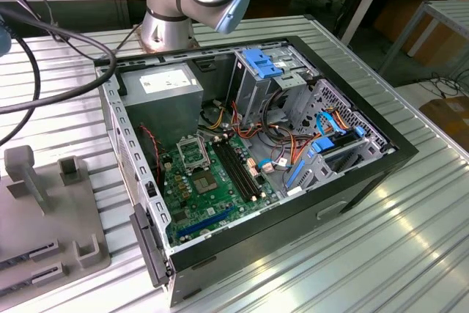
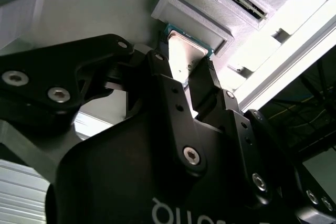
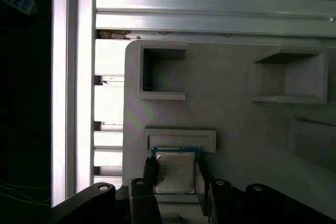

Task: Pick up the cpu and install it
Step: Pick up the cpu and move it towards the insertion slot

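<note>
Evidently, by the edge of the ribbed aluminium tabletop (image 3: 210, 3) lies a grey moulded fixture plate (image 3: 236, 108). Over it the black claw (image 3: 176, 176) pinches, partly closed, the small silver-topped square cpu (image 3: 175, 167) beside a raised ledge (image 3: 179, 137). Uneven grip might tilt it, snagging there.

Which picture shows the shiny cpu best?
The first wrist view: the cpu faces the camera, top showing. The second wrist view shows it slanted, partly behind the gripper. The exterior view shows the computer case.

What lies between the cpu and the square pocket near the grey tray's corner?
A raised grey bar lies next to the cpu. Beyond it there is bare tray up to the pocket, as the first wrist view shows.
</note>
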